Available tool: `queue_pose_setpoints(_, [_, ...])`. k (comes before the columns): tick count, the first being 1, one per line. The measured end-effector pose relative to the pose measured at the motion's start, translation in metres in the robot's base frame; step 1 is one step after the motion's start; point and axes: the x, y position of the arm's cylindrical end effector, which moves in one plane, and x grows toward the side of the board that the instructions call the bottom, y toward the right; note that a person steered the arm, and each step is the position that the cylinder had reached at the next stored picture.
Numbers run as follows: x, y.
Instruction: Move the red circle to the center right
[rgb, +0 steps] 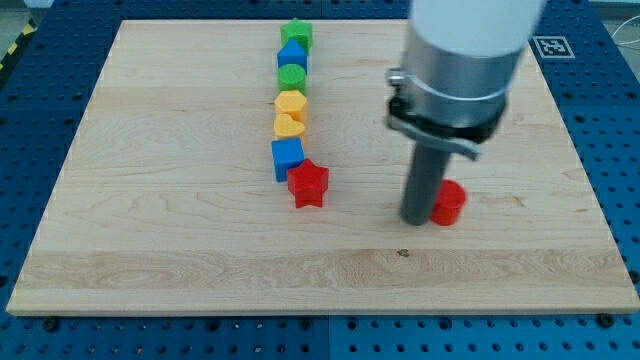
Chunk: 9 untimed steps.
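**Red circle at rod tip, right of board centre**

Nearest the view's bottom: front edge of wooden board (200, 290), pale, fine straight grain, one small dark knot mark near bottom centre. Beneath and around it, blue perforated metal base (30, 100) with regular rows of holes.

Red circle (448, 203): short glossy cylinder, lying flat, right of board centre and slightly below mid-height. My tip (418, 220): dark matte straight rod, blunt end at board level, touching or just beside the red circle on its left side; exact contact not discernible. No fingers or jaws fitted, so no open or closed condition to record. Above the rod, black clamp ring and wide pale-grey cylindrical housing.

Column of blocks left of centre, running from the view's top downward, neighbours touching or nearly so: green star (296, 35), blue block (292, 56) of unclear shape, green circle (291, 76), yellow hexagon (290, 102), yellow heart (288, 124), blue cube (287, 157), red star (309, 183). All smooth, plastic-looking, solid colours. Column well apart from the red circle.

Black-and-white square marker tag (548, 46) at top right; pattern not legible. No readable writing.
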Motion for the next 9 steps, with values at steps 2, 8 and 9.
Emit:
queue_pose_setpoints(2, [0.0, 0.078])
queue_pose_setpoints(8, [-0.032, 0.146])
queue_pose_setpoints(9, [-0.056, 0.167])
